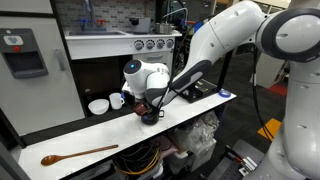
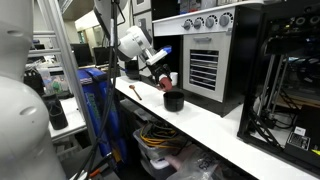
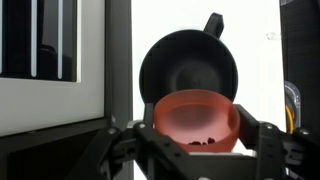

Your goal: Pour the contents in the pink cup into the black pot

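Observation:
In the wrist view my gripper (image 3: 197, 135) is shut on the pink cup (image 3: 196, 118), its mouth facing the camera with a few dark bits lying at its lower inner wall. The black pot (image 3: 190, 62) sits just beyond the cup, its short handle pointing up and right. In an exterior view the gripper (image 1: 150, 103) holds the cup (image 1: 147, 104) tilted right above the pot (image 1: 150, 117) on the white table. In the other view the cup (image 2: 166, 84) hangs just above the pot (image 2: 174, 100).
A white bowl (image 1: 98, 106) and a white mug (image 1: 117, 100) stand next to the pot. A wooden spoon (image 1: 78, 153) lies near the table's front edge. An oven (image 2: 204, 60) stands behind the pot. Light grey cabinet fronts rise behind the table (image 1: 200, 104).

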You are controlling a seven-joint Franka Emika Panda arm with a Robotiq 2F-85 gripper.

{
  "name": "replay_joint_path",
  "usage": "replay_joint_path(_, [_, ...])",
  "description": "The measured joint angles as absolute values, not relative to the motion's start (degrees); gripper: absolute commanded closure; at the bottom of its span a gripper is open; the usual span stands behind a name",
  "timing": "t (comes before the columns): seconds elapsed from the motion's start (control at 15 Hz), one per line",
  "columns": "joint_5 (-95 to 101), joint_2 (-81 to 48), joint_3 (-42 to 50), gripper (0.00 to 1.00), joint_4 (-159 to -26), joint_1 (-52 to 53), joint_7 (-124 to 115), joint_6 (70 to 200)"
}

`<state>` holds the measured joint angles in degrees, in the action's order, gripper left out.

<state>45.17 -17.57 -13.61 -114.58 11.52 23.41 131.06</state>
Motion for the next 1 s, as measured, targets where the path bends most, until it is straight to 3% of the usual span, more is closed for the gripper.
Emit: replay_joint_path(1.0, [41.4,-12.0,-10.3,0.49,-125.0,7.2,26.3,151.4])
